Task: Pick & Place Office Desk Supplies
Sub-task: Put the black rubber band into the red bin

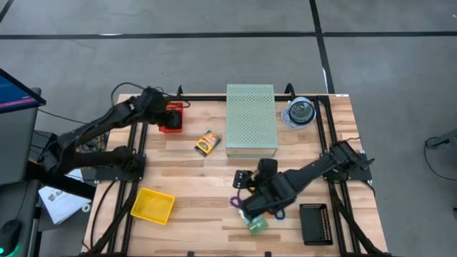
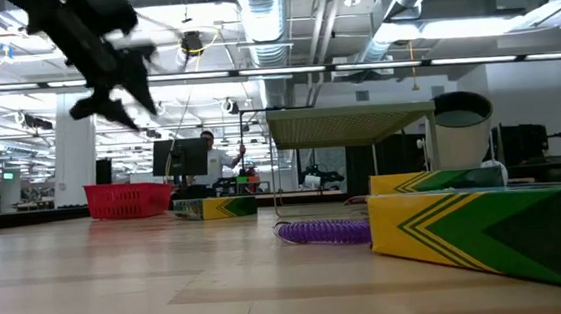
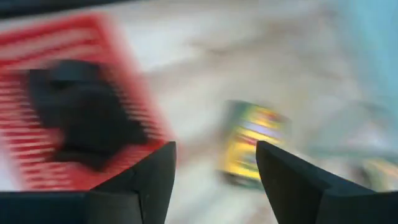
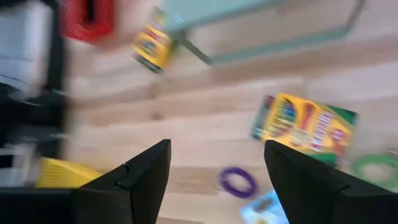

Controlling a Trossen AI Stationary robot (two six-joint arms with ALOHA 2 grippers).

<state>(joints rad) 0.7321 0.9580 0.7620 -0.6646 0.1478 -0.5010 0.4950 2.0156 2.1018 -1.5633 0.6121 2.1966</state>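
Note:
My left gripper [image 1: 166, 108] hangs open above the red basket [image 3: 68, 112] at the far left, with a black item [image 3: 81, 115] lying in the basket. A little yellow-orange box [image 1: 207, 143] lies on the table between the basket and the pale green perforated box [image 1: 251, 116]. My right gripper [image 4: 214, 165] hovers open over mid-table. Below it lie a yellow-and-green crayon box [image 4: 306, 127], a purple loop [image 4: 237, 182] and a green loop [image 4: 374, 165]. A blue loop [image 1: 279, 213] and a green packet [image 1: 257, 225] rest near the right arm.
A yellow tray [image 1: 153, 205] sits near the front left and a black tray [image 1: 314, 223] at the front right. The round open cup stands at the far right, beside the perforated box. Bare wood shows between the yellow tray and the loops.

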